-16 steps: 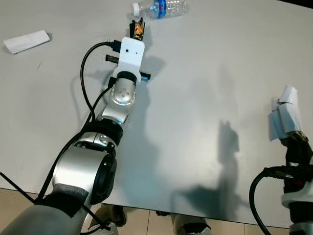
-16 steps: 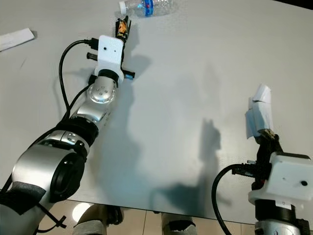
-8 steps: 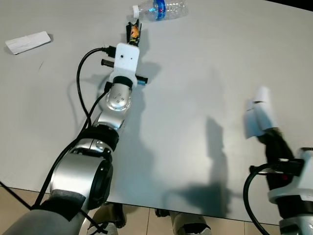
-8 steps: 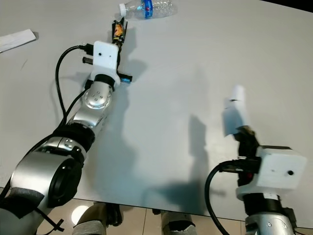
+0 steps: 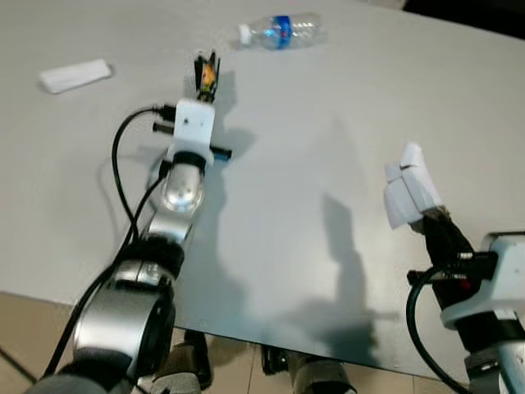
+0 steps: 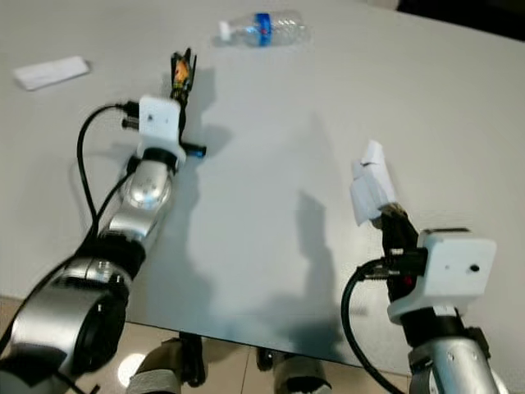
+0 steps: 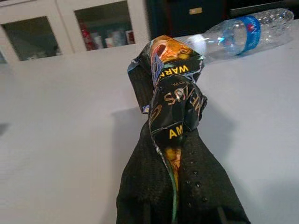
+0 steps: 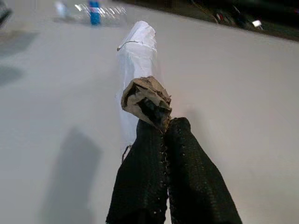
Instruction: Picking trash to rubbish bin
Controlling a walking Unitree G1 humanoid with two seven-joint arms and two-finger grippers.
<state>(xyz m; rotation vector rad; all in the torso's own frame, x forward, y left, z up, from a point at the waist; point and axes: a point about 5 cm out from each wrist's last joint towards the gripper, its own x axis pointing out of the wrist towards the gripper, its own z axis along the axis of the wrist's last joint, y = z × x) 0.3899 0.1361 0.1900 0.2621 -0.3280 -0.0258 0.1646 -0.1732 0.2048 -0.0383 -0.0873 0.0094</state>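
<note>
The left gripper [image 5: 205, 72] is reaching far out over the white table [image 5: 328, 107], its black fingers [image 7: 187, 186] pressing together on a crumpled dark snack wrapper [image 7: 175, 93] with orange and gold print; the wrapper is sticking up past the fingertips and is hanging clear of the tabletop. The right gripper [image 6: 392, 223] is sitting nearer the robot, over the right part of the table, its fingers [image 8: 187, 186] closing tight on a wad of brownish paper [image 8: 145, 99] joined to a folded white paper piece [image 8: 136, 60], which is standing upright above the pinch.

Two more bits of trash are lying on the table: a clear plastic bottle [image 5: 283, 29] with a blue label, on its side just beyond the left gripper, and a flat white paper strip [image 5: 75, 75] well off to the left. No rubbish bin is appearing in these views.

With both grippers loaded, the step in hand is probably the carry to the bin. Doing it well is a matter of keeping both pinches firm, since each piece is being held by only a small part, lifting straight off the table before turning, drawing the outstretched left arm in close, and avoiding any brush against the bottle, which is looking ready to roll
</note>
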